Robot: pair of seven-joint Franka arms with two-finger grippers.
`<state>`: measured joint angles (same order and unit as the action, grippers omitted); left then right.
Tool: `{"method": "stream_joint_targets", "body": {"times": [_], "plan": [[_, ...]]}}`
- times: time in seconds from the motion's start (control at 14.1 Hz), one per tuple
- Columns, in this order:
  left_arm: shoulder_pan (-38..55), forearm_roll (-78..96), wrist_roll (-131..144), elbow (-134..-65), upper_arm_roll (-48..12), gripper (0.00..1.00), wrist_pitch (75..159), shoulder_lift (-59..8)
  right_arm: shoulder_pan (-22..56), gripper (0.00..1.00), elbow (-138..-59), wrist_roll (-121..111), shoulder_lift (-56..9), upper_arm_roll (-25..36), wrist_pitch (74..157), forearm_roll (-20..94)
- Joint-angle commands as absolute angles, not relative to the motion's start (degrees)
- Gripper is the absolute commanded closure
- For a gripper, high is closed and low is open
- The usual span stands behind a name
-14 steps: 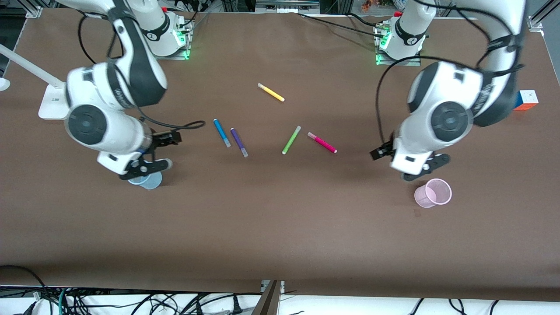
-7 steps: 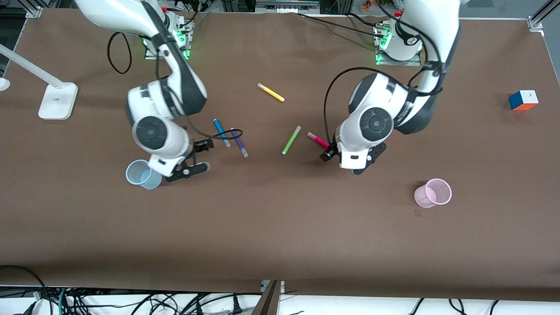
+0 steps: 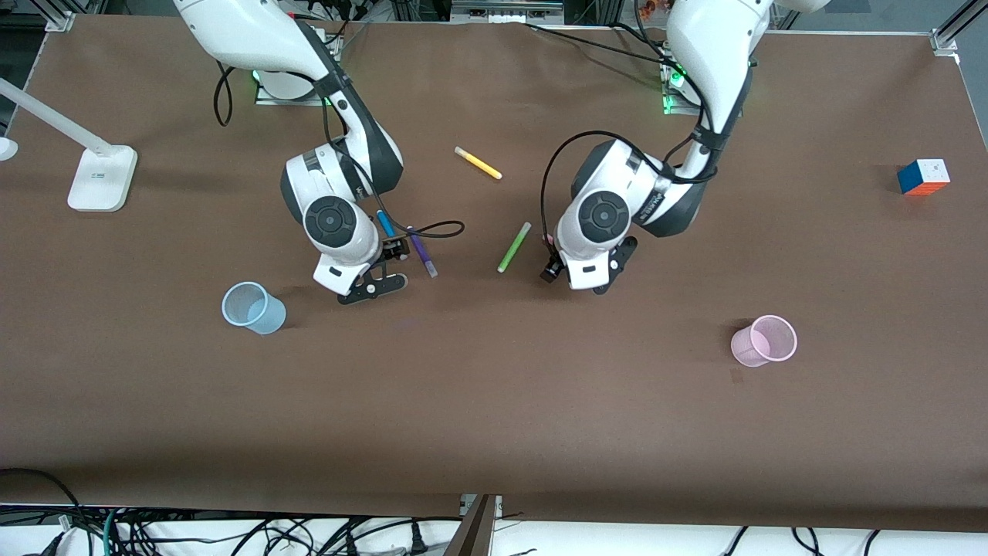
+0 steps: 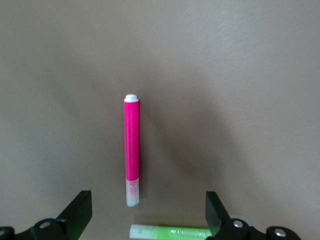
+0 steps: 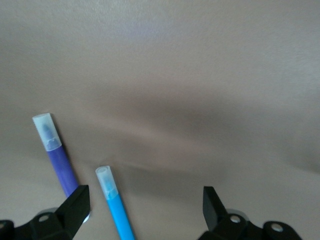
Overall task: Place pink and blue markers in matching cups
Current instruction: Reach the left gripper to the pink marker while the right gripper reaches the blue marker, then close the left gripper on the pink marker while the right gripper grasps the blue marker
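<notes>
The hot-pink marker (image 4: 131, 145) lies flat on the brown table, in the left wrist view just ahead of my open, empty left gripper (image 4: 147, 212); in the front view that gripper (image 3: 587, 272) hides it. The blue marker (image 3: 384, 222) lies beside the purple pen, and its capped end (image 5: 114, 205) lies between the fingers of my open, empty right gripper (image 5: 144, 205), which hovers over it (image 3: 356, 276). The pale blue cup (image 3: 252, 307) stands toward the right arm's end. The pale pink cup (image 3: 764, 340) stands toward the left arm's end.
A purple pen (image 3: 421, 251) lies right beside the blue marker. A lime-green pen (image 3: 514, 246) lies close to the pink marker's cap. A yellow pen (image 3: 478, 163) lies nearer the bases. A colour cube (image 3: 923, 176) and a white lamp base (image 3: 100, 179) sit at the table's ends.
Both arms have swung in from beside the cups toward the table's middle. The right gripper now hangs over the blue marker, the left over the pink marker. Nothing on the table moved.
</notes>
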<state>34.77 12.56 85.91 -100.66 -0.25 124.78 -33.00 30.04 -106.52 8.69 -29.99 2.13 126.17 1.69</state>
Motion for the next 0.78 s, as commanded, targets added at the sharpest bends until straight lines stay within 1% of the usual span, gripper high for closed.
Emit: {"method": "stream_joint_targets", "body": {"times": [0.0, 0.07, 0.21, 0.43, 0.5, 0.57, 0.71], "plan": [[37.3, 13.7, 89.5, -107.6, 0.4, 0.00, 133.6, -31.5, 31.5, 0.00, -110.4, 9.6, -29.6, 2.5, 130.7, 2.4], [38.1, 13.8, 91.9, -108.6, 0.4, 0.00, 136.0, -31.5, 31.9, 0.00, -110.5, 10.3, -29.9, 2.5, 130.8, 2.3], [40.2, 13.5, 95.7, -111.4, 0.5, 0.00, 138.1, -30.7, 32.5, 0.00, -110.8, 10.5, -30.1, 2.5, 130.8, 2.3], [41.6, 13.4, 95.8, -115.7, 0.5, 0.00, 144.8, -30.6, 33.5, 0.00, -110.9, 10.5, -30.9, 2.5, 130.8, 2.3], [41.7, 13.4, 95.8, -115.9, 0.5, 0.06, 145.5, -30.7, 33.6, 0.00, -110.9, 10.5, -31.0, 2.5, 130.8, 2.3], [41.8, 13.4, 95.8, -115.9, 0.5, 0.16, 145.5, -30.7, 33.7, 0.00, -110.9, 10.4, -31.1, 2.5, 130.8, 2.2], [41.7, 13.4, 95.9, -115.9, 0.5, 0.45, 145.5, -30.7, 33.8, 0.00, -110.9, 10.4, -31.3, 2.6, 130.8, 2.0]]}}
